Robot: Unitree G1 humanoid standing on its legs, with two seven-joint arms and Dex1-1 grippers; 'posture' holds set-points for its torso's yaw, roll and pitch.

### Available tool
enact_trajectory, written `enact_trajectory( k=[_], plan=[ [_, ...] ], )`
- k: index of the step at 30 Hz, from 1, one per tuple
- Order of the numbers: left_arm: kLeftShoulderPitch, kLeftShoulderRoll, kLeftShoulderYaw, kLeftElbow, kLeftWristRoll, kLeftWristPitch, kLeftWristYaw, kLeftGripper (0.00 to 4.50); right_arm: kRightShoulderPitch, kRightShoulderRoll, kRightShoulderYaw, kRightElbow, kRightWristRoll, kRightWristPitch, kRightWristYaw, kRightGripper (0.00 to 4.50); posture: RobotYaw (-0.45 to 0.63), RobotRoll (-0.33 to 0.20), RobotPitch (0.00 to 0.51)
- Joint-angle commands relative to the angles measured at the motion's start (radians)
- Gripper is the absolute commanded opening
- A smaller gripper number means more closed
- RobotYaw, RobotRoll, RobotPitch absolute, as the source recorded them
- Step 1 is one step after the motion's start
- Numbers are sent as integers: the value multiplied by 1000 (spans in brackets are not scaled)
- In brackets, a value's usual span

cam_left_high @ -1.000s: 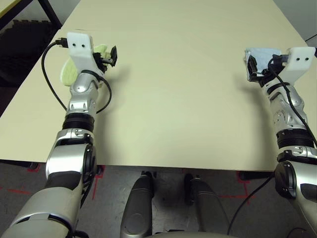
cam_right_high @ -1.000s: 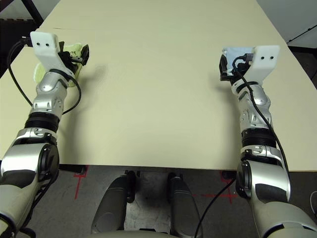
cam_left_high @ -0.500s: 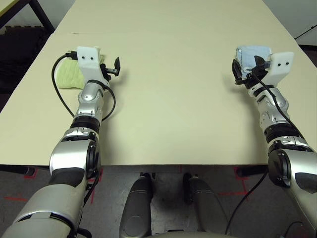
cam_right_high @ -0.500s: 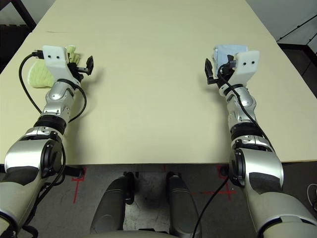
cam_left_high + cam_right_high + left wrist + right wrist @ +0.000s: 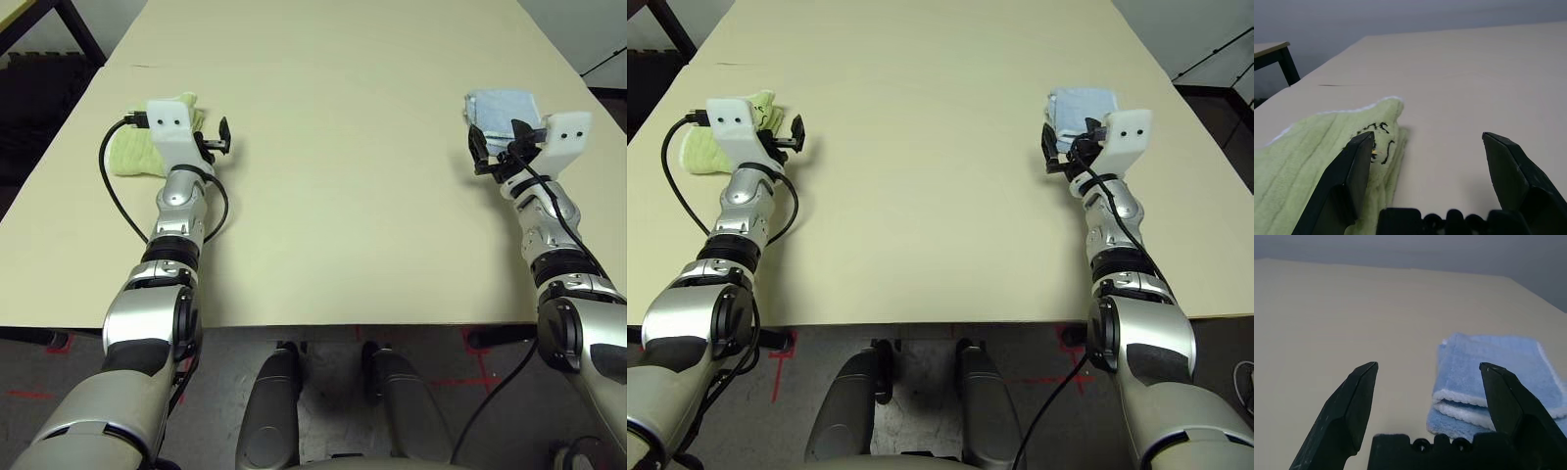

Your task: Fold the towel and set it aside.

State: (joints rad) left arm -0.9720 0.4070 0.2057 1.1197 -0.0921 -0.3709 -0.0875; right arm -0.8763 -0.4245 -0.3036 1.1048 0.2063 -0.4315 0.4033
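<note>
The towel [image 5: 127, 153], light green, lies folded near the table's left edge; its dark embroidered drawing [image 5: 1377, 142] shows in the left wrist view. My left gripper [image 5: 221, 137] stands open just to the right of the towel [image 5: 1308, 166], low over the table, with nothing between its fingers. One left finger [image 5: 1349, 171] stands in front of the cloth's edge. My right gripper [image 5: 498, 147] is open too, just short of a folded light blue towel [image 5: 500, 106], and holds nothing.
The light blue towel [image 5: 1493, 377] lies at the table's right side, beyond my right gripper [image 5: 1430, 369]. The beige table [image 5: 343, 196] stretches wide between the two arms. A dark table frame [image 5: 69, 29] and the floor lie past the left edge.
The camera has tilted, so the whole picture shifted. Both grippers have drawn back a little off the two towels and sit lower. Both stayed open.
</note>
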Motion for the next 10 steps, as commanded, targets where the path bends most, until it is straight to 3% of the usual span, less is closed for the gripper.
enact_trajectory(
  k=[1, 10],
  plan=[
    [12, 8, 17, -7, -3, 8, 20, 4476, 21, 5, -29, -5, 21, 18, -46, 4500, 26, 0, 159],
    [10, 32, 18, 8, 11, 15, 18, 4476, 11, 17, -18, -6, 6, 20, -74, 4500, 38, 0, 148]
  ],
)
